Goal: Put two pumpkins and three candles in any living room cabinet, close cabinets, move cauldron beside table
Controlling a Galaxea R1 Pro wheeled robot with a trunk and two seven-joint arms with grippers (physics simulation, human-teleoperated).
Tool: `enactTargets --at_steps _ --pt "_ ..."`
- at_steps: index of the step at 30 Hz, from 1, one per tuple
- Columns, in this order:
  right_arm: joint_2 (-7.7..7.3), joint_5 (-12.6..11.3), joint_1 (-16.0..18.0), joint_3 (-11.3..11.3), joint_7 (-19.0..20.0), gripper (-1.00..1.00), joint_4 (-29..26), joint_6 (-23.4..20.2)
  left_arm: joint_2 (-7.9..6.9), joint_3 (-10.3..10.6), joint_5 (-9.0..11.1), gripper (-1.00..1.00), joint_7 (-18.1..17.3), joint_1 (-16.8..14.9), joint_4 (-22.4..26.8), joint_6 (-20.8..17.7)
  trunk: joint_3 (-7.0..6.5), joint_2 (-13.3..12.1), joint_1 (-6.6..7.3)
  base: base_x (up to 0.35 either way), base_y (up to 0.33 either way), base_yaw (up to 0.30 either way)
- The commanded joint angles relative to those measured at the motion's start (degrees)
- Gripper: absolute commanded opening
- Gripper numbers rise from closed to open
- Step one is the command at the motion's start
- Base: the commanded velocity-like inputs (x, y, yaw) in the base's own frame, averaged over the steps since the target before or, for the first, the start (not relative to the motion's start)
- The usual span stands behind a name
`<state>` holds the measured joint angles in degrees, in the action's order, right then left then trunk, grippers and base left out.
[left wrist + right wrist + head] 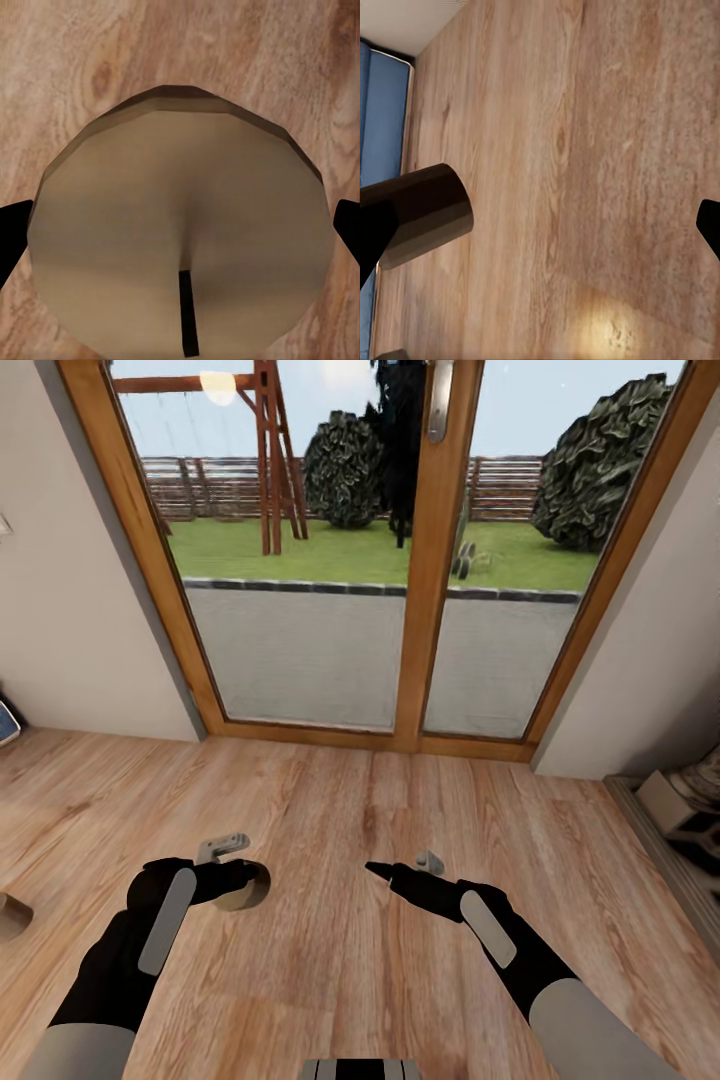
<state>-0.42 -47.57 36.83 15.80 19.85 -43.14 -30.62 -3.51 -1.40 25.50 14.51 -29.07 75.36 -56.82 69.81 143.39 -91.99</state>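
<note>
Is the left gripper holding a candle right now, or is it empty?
Holding one. The candle sits between the left gripper's dark fingers, above the floor.

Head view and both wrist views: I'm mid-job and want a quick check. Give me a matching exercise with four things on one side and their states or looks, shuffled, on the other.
Things:
1. candle
2. right gripper
3. glass door
4. floor

States:
A. open, nothing between its fingers
B. wood-framed, with a lawn beyond it
C. clamped in the left gripper
D. light wooden planks

Pairs: 1-C, 2-A, 3-B, 4-D
</note>
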Motion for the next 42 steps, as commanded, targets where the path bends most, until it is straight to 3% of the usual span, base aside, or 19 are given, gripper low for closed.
enactTargets --at_steps 1,12,32,42 --pt "-0.04 -0.2 0.0 0.1 0.0 1.0 0.0 -0.1 -0.01 0.0 0.6 -1.0 0.5 0.0 0.0 -0.2 -0.18 0.0 0.03 0.0 0.0 0.0" --pt "0.05 -0.2 0.0 0.1 0.0 1.0 0.0 -0.1 0.0 0.0 0.6 -1.0 0.5 0.0 0.0 -0.2 -2.62 -0.1 0.32 0.0 0.0 0.019" --pt "-0.06 -0.2 0.0 0.1 0.2 1.0 -0.1 0.2 0.08 0.1 0.6 -1.0 0.5 0.0 0.0 -0.2 -6.21 -8.2 4.71 0.0 0.0 0.224" --pt "-0.13 -0.2 0.0 0.1 0.2 1.0 -0.1 0.3 0.08 0.1 0.6 -1.0 0.5 0.0 0.0 -0.1 -8.0 -12.2 6.9 0.0 0.0 0.049"
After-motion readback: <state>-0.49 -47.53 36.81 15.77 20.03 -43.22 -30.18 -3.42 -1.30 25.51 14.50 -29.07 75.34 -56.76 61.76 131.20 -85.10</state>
